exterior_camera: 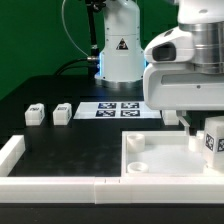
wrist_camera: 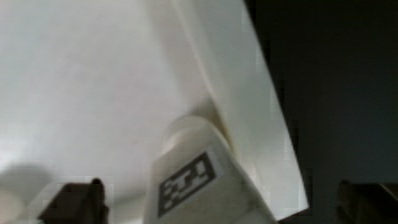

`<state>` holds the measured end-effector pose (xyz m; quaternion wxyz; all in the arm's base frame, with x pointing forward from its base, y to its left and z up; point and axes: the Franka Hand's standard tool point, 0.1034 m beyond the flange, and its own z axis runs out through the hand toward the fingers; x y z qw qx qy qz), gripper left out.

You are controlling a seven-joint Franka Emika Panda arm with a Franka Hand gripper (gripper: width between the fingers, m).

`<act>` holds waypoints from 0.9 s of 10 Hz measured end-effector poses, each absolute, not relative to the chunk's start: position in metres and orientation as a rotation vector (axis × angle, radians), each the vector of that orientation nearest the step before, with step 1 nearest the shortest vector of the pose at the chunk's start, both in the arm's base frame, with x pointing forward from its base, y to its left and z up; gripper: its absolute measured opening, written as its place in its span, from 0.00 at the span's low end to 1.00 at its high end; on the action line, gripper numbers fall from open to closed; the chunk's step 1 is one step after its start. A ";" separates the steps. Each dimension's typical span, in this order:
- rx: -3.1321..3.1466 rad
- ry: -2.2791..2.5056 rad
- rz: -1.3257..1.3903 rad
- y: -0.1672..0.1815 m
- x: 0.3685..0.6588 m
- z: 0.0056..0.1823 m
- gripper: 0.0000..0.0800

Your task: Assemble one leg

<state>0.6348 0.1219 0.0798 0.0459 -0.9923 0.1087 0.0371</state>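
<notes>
A white leg (exterior_camera: 213, 140) with a black-and-white tag stands in the near right corner of the large white tray panel (exterior_camera: 160, 165). My gripper (exterior_camera: 197, 127) hangs right over that leg. One dark finger shows beside the leg, on the exterior view's left. In the wrist view the leg (wrist_camera: 187, 178) lies between my two fingertips (wrist_camera: 75, 202), which stand wide apart and touch nothing. The gripper (wrist_camera: 221, 205) is open. Two more legs (exterior_camera: 35, 114) (exterior_camera: 62, 113) stand on the black table at the exterior view's left.
The marker board (exterior_camera: 120, 109) lies in front of the robot base (exterior_camera: 120, 50). Long white border rails (exterior_camera: 60, 185) run along the front and left of the table. The tray's raised rim (wrist_camera: 240, 100) runs past the leg.
</notes>
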 end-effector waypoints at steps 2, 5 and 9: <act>-3.063 -0.104 0.014 0.130 0.641 0.087 0.81; -3.049 0.150 0.031 0.132 0.640 0.085 0.49; -2.881 0.925 0.058 0.127 0.644 0.086 0.40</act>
